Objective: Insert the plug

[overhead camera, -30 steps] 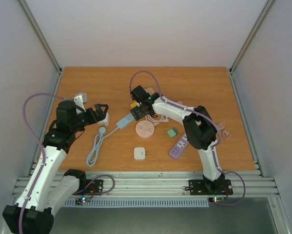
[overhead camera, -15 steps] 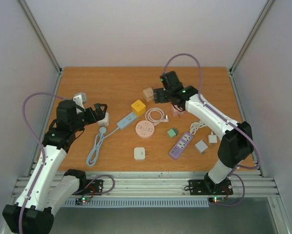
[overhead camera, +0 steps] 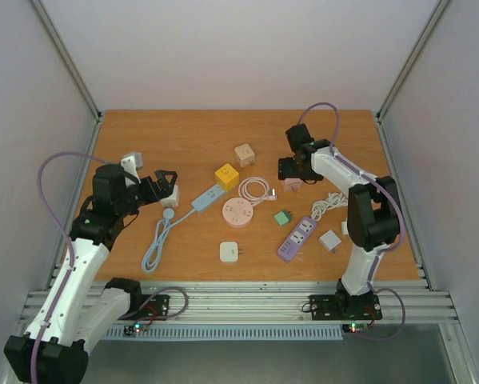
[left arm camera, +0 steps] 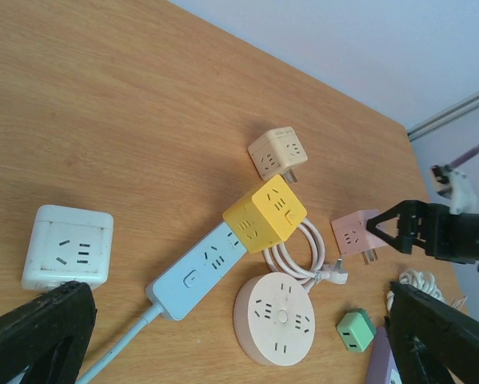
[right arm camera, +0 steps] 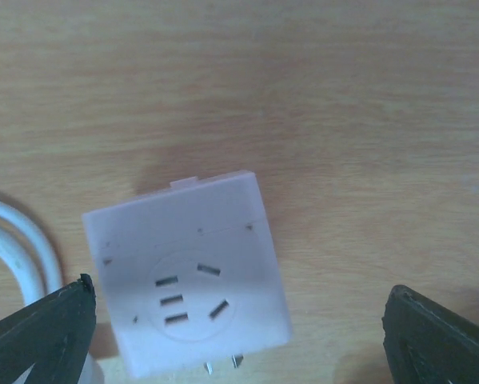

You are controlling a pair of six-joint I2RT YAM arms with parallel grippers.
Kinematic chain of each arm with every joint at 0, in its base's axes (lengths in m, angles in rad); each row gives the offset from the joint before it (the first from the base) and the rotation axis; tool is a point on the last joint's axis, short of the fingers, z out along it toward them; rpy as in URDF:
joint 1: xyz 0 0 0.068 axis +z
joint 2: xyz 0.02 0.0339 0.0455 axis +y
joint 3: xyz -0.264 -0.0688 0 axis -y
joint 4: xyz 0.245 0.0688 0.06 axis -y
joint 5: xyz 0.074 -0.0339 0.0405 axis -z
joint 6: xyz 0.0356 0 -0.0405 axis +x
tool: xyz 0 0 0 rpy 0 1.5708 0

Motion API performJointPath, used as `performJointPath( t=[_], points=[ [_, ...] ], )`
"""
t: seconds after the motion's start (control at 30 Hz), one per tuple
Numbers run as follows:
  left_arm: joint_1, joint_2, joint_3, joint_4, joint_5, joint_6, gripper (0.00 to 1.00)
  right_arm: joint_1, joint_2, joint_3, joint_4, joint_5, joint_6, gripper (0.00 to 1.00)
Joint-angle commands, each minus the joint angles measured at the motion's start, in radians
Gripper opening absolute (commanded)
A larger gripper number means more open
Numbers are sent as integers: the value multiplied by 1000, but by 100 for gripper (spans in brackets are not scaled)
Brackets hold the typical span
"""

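Directly beneath the right gripper (right arm camera: pixel 237 328), whose jaws stand wide apart and hold nothing, lies the pink cube adapter (right arm camera: pixel 187 296) on the wooden table (right arm camera: pixel 367 96). It sits off-centre between the fingers, close to one and well apart from the other. Its socket face is up, and its metal prongs (right arm camera: pixel 223 366) point sideways toward the bottom edge of the wrist view. A pale cable (right arm camera: pixel 31 230) curls just beside it. The left gripper (overhead camera: pixel 165 184), also open, hovers well apart by a white cube socket (left arm camera: pixel 69 246), so the right arm is plainly nearer.
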Motion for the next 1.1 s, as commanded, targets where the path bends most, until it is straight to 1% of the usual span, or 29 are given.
performJointPath(
  t=[0.0, 0.13, 0.23, 0.3, 0.4, 0.5, 0.6, 0.67, 0.73, 0.83, 0.97, 1.07],
  points=[
    [-1, 0, 25, 23, 18, 8, 99, -7, 73, 67, -41, -38, -51, 97],
    [-1, -1, 28, 23, 22, 5, 99, -7, 117, 81, -44, -40, -65, 93],
    [-1, 2, 30, 24, 26, 3, 99, -7, 135, 82, -39, -43, -87, 87],
    [-1, 5, 31, 27, 29, 1, 99, -6, 152, 89, -43, -44, -95, 81],
    [-1, 9, 35, 28, 36, -1, 99, -7, 156, 90, -41, -62, -105, 68],
    [-1, 10, 38, 30, 47, 0, 99, -6, 120, 70, -20, -87, -111, 58],
    [-1, 11, 40, 43, 81, 1, 99, -6, 24, 28, 24, -167, -126, 56],
    [-1, 12, 41, 68, 125, 1, 99, -7, -54, 8, 48, -278, -137, 56],
    [-1, 13, 43, 105, 184, -3, 99, -7, -124, -4, 63, -439, -147, 56],
    [-3, 13, 47, 169, 274, -12, 99, -7, -208, -13, 86, -723, -156, 56],
    [-8, 24, 44, 267, 425, -28, 99, 1, -286, -35, 161, -1072, -128, 56],
    [-23, 48, 47, 326, 520, -52, 99, 36, -314, -38, 203, -1227, -121, 56]
  ],
)
